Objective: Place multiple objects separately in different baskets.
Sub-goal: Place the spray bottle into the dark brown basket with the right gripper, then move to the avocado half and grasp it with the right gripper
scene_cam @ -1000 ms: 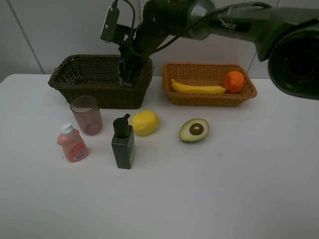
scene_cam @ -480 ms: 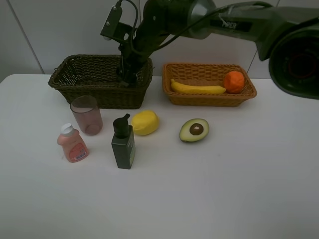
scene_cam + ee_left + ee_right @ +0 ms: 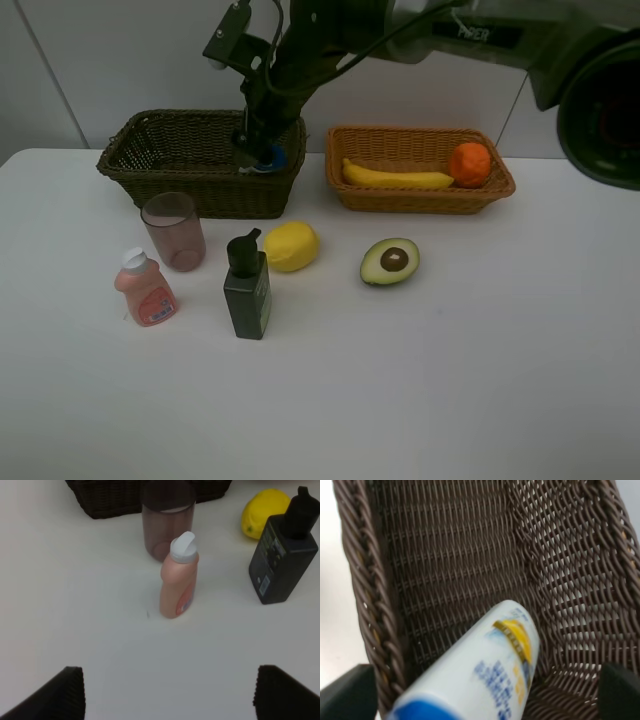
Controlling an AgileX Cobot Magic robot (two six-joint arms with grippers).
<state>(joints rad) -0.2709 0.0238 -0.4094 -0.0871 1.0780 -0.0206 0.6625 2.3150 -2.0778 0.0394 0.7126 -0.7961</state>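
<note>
Now the right gripper [image 3: 255, 152] hangs over the dark basket [image 3: 180, 190], jaws spread wide and gripping nothing. The white blue-capped bottle [image 3: 487, 660] lies just below and between them. It slants from the blue cap, nearest the fingers, down to its base on the basket floor. That arm reaches across the middle, wrist pitched steeply down. The left gripper [image 3: 167, 695], likewise open and empty, has the small pink bottle [image 3: 178, 582] upright just ahead, so it looks nearer for the next pick.
</note>
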